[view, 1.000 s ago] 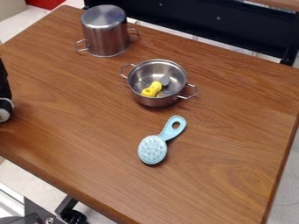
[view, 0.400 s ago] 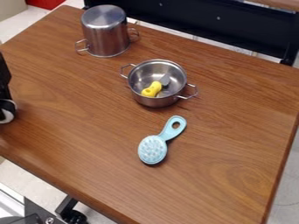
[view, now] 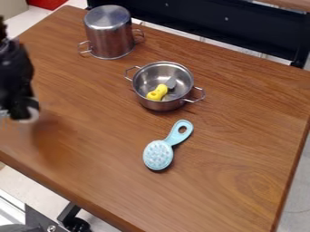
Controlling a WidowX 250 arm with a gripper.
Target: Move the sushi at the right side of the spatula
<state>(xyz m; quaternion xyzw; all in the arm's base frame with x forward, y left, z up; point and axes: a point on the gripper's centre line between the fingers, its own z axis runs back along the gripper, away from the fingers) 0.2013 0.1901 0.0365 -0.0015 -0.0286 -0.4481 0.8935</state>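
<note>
The black gripper (view: 18,102) hangs over the table's left side, blurred, well left of the pot and the brush. A yellow thing (view: 157,92) lies inside a small steel pot (view: 161,105), beside a grey flat piece (view: 171,82); whether these two form one spatula-like utensil I cannot tell. Below the pot, near mid-table, a light blue brush (view: 158,155) rests with its bristle side up and its holed handle pointing to the upper right.
A tall steel pot (view: 109,38) stands upside down at the upper left of the wooden table (view: 242,136). The small pot's two handles stick out to its upper left and lower right. The table's right edge runs down the view's right side.
The arm and gripper have come farther into view from the left edge, moving right over the table, with a shadow below. The pots, the yellow thing and the brush have not moved.
</note>
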